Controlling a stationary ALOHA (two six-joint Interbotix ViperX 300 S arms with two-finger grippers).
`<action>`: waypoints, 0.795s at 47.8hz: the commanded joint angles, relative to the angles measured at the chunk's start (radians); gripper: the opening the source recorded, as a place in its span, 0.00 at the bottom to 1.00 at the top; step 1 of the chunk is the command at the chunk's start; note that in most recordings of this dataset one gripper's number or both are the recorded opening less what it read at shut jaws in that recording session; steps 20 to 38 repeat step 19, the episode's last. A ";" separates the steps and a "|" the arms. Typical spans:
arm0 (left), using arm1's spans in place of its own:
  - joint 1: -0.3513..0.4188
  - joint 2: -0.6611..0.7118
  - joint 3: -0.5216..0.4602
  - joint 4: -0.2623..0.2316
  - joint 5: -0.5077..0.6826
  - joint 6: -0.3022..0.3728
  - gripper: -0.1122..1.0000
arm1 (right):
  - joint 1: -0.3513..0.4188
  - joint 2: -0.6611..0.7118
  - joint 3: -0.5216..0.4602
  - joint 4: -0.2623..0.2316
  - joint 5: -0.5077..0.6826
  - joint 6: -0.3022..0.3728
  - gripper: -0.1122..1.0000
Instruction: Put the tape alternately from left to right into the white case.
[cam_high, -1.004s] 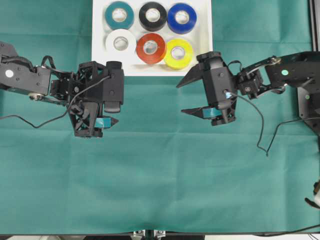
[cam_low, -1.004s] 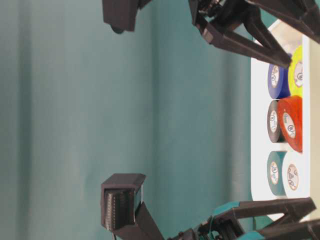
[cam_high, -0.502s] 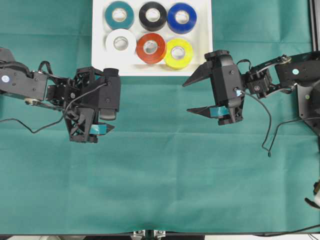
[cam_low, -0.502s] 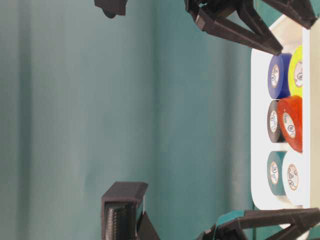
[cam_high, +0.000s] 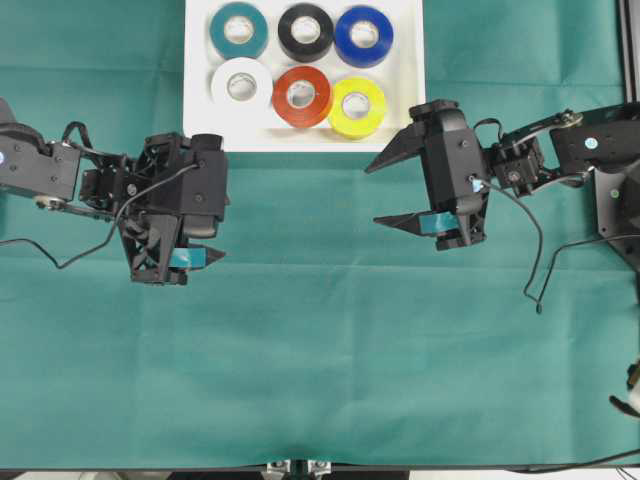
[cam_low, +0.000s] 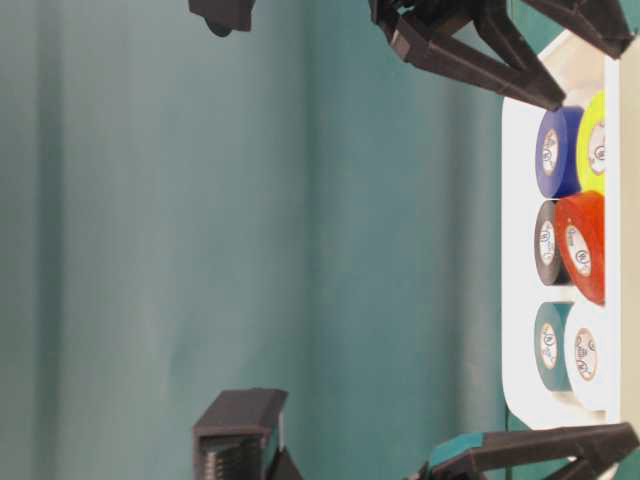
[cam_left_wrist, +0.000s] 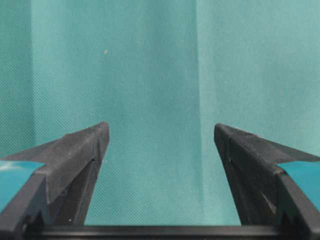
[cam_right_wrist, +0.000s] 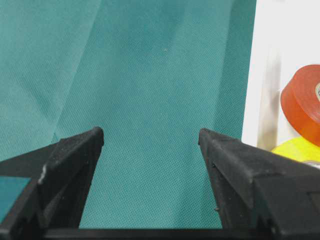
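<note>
Here, six tape rolls (cam_high: 301, 93) inside the white case (cam_high: 405, 100); left tool (cam_high: 214, 226) and right tool (cam_high: 372, 195) both released, empty.

Bench (cam_high: 330, 370) covered by a creased teal-green cloth (cam_high: 300, 330). The white case (cam_high: 400, 100) lies directly on the cloth at the far edge, near the middle, holding six tape rolls in two rows of three. A black cable (cam_high: 530, 270) trails over the cloth at right.
</note>
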 joint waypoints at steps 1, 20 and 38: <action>-0.003 -0.043 -0.005 -0.003 -0.008 0.002 0.87 | 0.002 -0.035 -0.014 0.003 -0.003 0.002 0.85; -0.003 -0.164 0.094 -0.003 -0.032 0.002 0.87 | 0.002 -0.138 0.006 0.003 0.038 0.002 0.85; -0.003 -0.164 0.094 -0.003 -0.032 0.002 0.87 | 0.002 -0.138 0.006 0.003 0.038 0.002 0.85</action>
